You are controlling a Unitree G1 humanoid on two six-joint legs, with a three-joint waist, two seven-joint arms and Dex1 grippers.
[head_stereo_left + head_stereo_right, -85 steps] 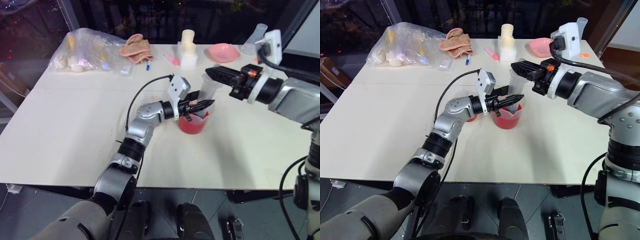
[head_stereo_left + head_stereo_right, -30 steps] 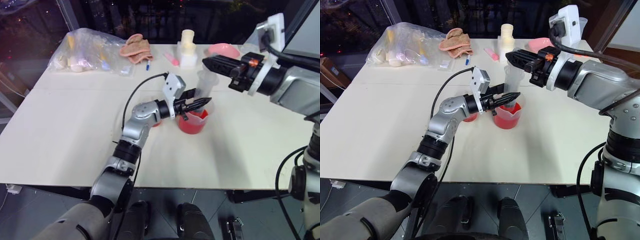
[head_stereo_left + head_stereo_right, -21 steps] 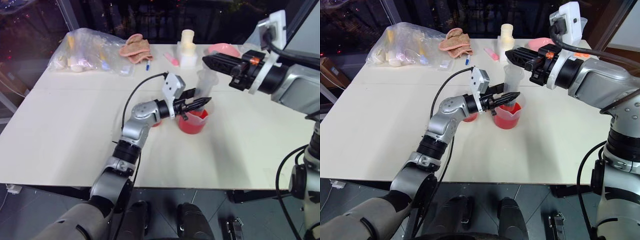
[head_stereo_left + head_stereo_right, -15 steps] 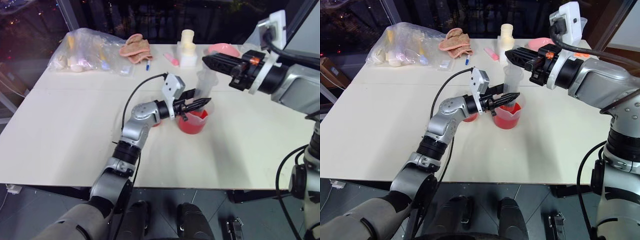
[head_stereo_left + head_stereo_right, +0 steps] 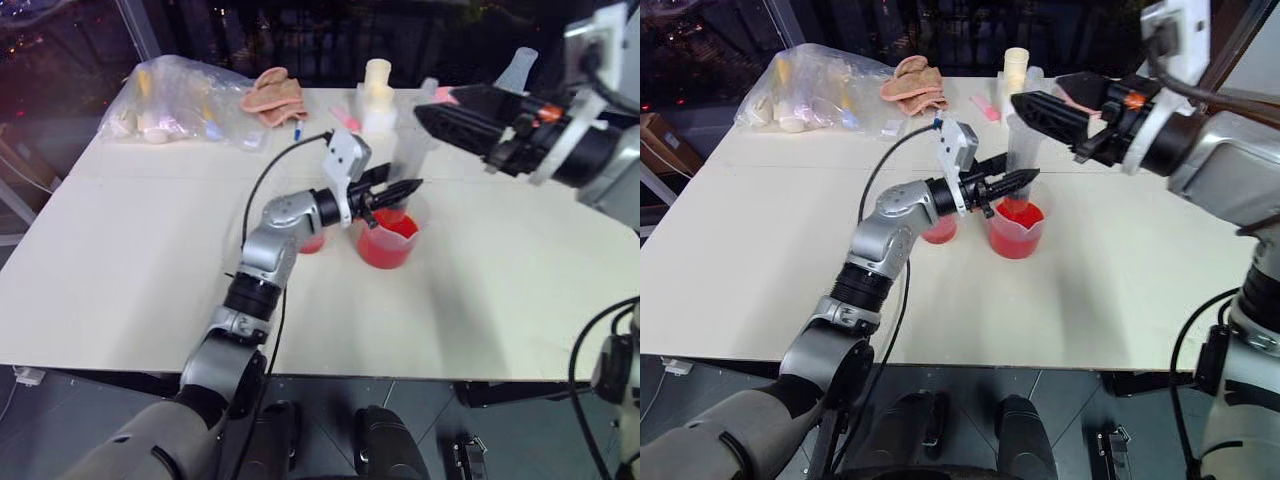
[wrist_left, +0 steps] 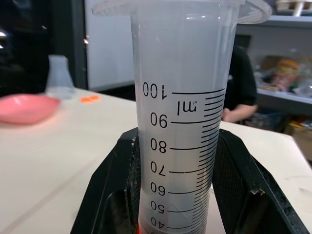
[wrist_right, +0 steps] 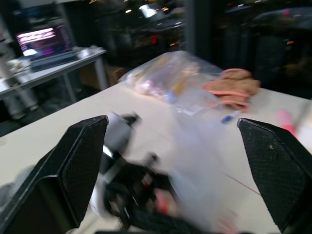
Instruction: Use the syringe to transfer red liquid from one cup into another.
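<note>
Jaws first: left gripper [image 6: 180,195] clamps the big clear graduated plastic syringe [image 6: 181,97], upright over the wide clear spouted beaker [image 5: 1016,228] of red liquid [image 5: 1017,214]; right gripper [image 7: 173,161] gapes wide, empty.

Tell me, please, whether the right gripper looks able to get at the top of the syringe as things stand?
Probably yes: the right gripper is open, right beside the upright syringe, whose barrel the left gripper clamps lower down, so its top seems free.

Pink bowl [image 6: 25,108] beside flask [image 6: 59,78] (both tabletop).
</note>
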